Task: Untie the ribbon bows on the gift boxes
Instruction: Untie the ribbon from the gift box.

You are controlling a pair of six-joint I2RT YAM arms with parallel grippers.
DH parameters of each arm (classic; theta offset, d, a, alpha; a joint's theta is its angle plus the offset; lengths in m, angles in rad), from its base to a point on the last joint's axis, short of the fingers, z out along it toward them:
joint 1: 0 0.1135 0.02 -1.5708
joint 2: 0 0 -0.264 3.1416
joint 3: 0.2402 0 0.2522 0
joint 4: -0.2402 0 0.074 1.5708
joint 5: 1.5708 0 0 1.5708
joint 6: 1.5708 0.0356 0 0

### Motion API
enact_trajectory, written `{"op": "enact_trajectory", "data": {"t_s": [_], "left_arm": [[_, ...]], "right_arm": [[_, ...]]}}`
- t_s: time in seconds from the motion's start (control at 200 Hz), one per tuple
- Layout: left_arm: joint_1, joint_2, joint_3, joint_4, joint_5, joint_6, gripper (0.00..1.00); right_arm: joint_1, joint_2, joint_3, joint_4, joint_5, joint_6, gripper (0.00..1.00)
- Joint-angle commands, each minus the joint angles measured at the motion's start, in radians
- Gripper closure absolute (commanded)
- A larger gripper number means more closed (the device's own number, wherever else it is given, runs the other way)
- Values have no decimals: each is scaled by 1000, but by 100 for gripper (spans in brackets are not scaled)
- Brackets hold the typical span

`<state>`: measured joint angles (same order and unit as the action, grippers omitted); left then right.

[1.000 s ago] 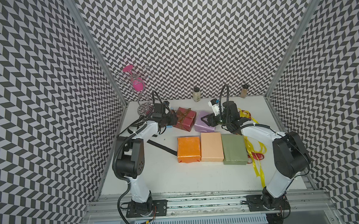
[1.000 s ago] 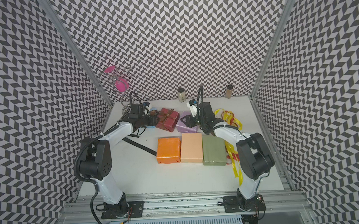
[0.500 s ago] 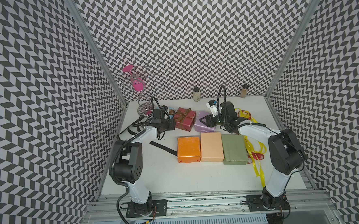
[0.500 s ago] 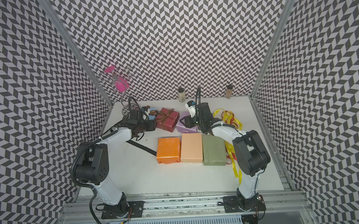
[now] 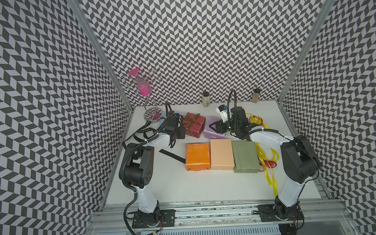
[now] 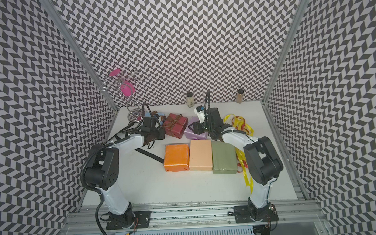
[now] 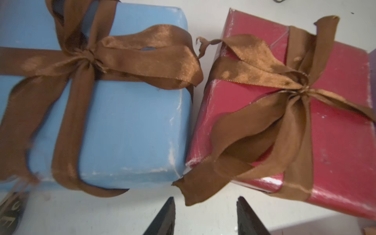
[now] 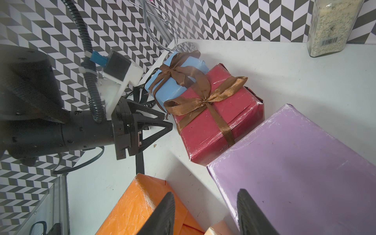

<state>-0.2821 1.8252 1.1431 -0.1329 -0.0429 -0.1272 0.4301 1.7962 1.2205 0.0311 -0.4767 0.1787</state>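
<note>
ribbon bows: two tied, both brown. One [image 7: 87, 57] sits on the light blue box [image 7: 130, 122], the other [image 7: 301, 89] on the dark red box [image 7: 335, 142].
loose ribbons: yellow strands [image 5: 264, 160] and a red one [image 5: 270, 163] lie on the bench [image 5: 186, 188], on the right-arm side of the olive box [image 5: 244, 157]. More yellow is bunched behind the right wrist [image 5: 255, 121].
black ribbon: the lettered black ribbon [image 5: 173, 156] lies flat on the bench and runs from under the left arm to the orange box [image 5: 197, 156].
rear boxes: light blue, dark red and the lilac box [image 5: 212, 130] are in a loose line. Blue and red are just beside each other.
front boxes: orange, the peach box [image 5: 221, 153] and olive are side by side in a row, with no ribbon on them.
left fingers [image 7: 164, 219]: spread apart with nothing between them, low over the bench, aimed at the gap between the blue and red boxes. A loose tail of the red box's bow ends just ahead of the tips.
right fingers [image 8: 162, 215]: spread apart and empty, above the gap between the orange and lilac boxes.
back wall: two spice jars [image 5: 206, 98] [image 5: 256, 95].
rear corner on the left-arm side: wire stand [image 5: 152, 115] holding something pink.
</note>
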Motion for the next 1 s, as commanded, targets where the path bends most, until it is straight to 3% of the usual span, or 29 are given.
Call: {"op": "enact_trajectory", "data": {"t_s": [0.0, 0.095, 0.21, 0.32, 0.511, 0.676, 0.996], "left_arm": [[-10, 28, 31, 25, -79, 19, 52], [-14, 42, 43, 23, -101, 23, 54], [-14, 48, 47, 33, -106, 21, 66], [-14, 48, 49, 36, -105, 23, 68], [-14, 18, 26, 71, -71, 26, 94], [-14, -3, 15, 93, -48, 30, 100], [-14, -142, -61, 97, 40, -32, 100]], "right_arm": [[8, -26, 1, 41, -5, -16, 50], [7, -29, -1, 39, -1, -20, 50], [8, -35, -3, 35, 3, -26, 50], [8, -38, -9, 35, 3, -29, 50], [8, -43, -19, 35, 4, -31, 50], [8, -54, -24, 32, 6, -32, 50], [9, -52, -32, 42, -5, -29, 50]]}}
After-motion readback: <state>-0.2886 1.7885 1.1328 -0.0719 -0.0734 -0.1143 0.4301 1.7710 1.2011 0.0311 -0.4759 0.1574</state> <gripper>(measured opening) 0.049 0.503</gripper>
